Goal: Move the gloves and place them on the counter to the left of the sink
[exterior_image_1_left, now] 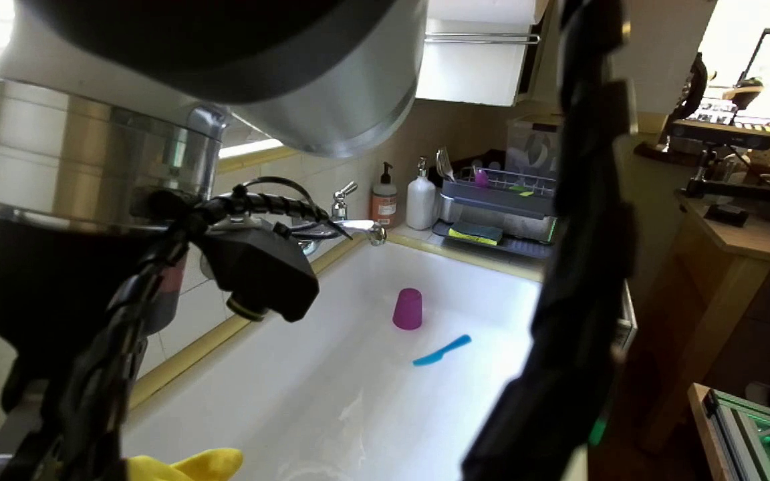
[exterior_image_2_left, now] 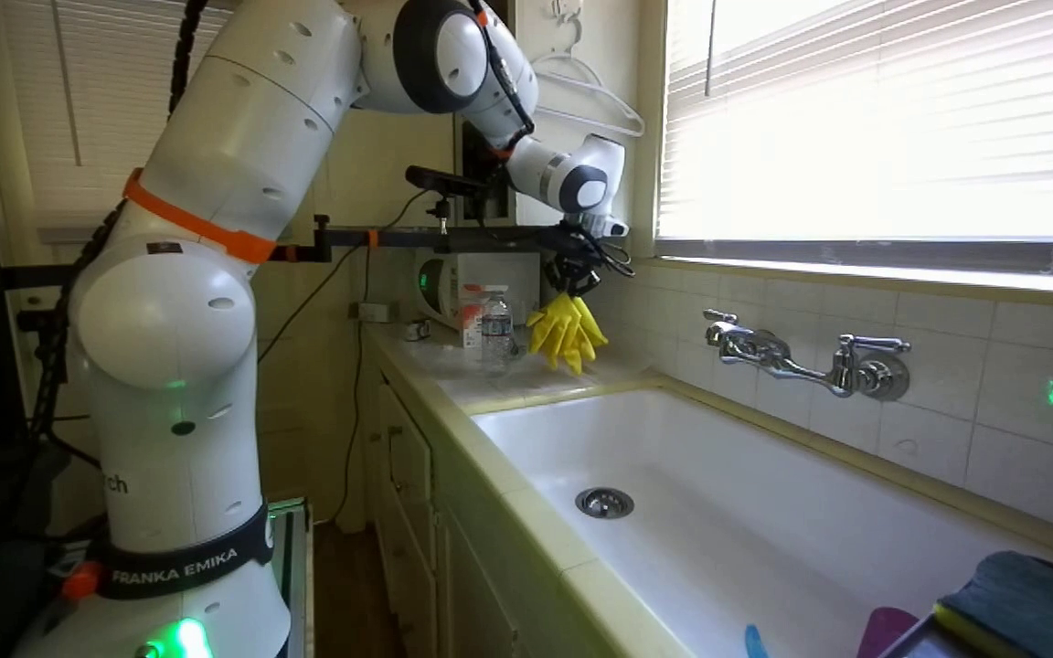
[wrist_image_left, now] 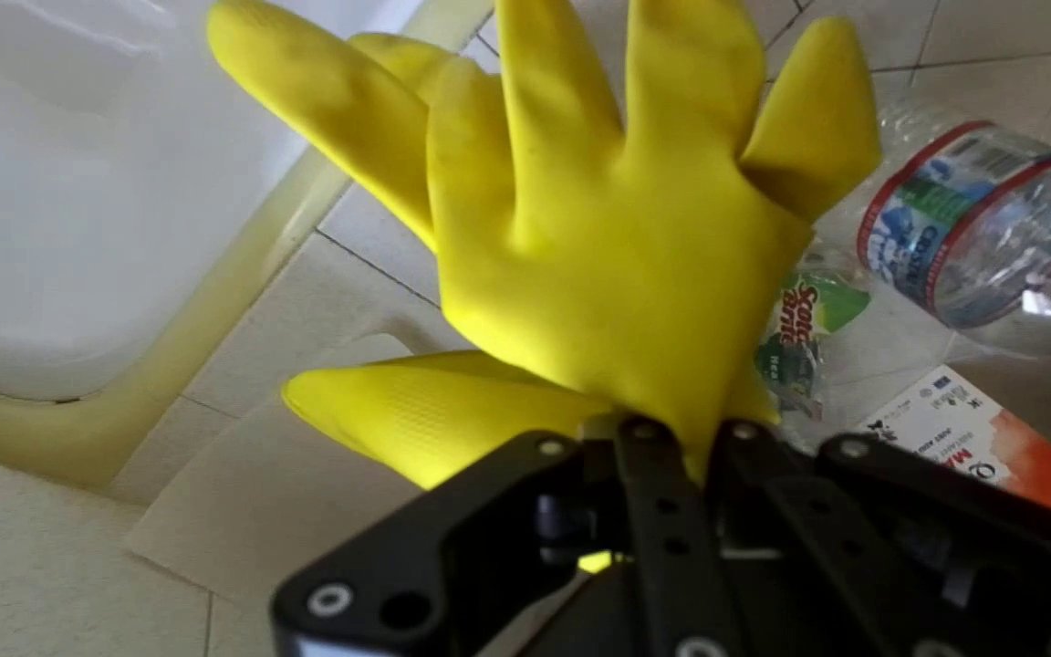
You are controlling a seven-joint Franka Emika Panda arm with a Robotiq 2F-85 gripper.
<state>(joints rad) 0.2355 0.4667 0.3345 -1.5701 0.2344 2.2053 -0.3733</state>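
Sink (exterior_image_2_left: 801, 512): white and long. Inside it, a purple cup (exterior_image_1_left: 408, 310) stands with its wider end down, and a blue knife (exterior_image_1_left: 442, 351) lies flat near the cup, apart from it.
Dish rack (exterior_image_1_left: 498, 202): placed beyond the cup's end of the sink. Metal cutlery (exterior_image_1_left: 445, 165) stands at its corner, and a small pink thing (exterior_image_1_left: 480, 178) is in it. Below its front, a sponge (exterior_image_1_left: 475, 232) lies on a dark tray (exterior_image_1_left: 531, 248).
Pump bottles (exterior_image_1_left: 420, 202): two, upright and side by side, between the tap (exterior_image_1_left: 366, 229) and the dish rack; their contents I cannot tell.
Plastic bottle (exterior_image_2_left: 495, 331): clear, upright on the tiled tabletop (wrist_image_left: 33, 566), in front of the microwave (exterior_image_2_left: 504, 270); a white and orange box (exterior_image_2_left: 471, 317) is just beside it.
Gloves (wrist_image_left: 617, 246): yellow, hanging from the pincer (wrist_image_left: 694, 443) with the glove fingers downward, above the tabletop and beside the corner of the sink. If their tips touch the tabletop, I cannot tell.
Pincer: narrow, with the gloves pressed between its two sides.
Arm (exterior_image_2_left: 243, 137): it rises from its base (exterior_image_2_left: 156, 608), bends at the top and reaches over the tabletop; its last part points downward. In an exterior view, the wrist (exterior_image_1_left: 91, 160) covers much of the left side.
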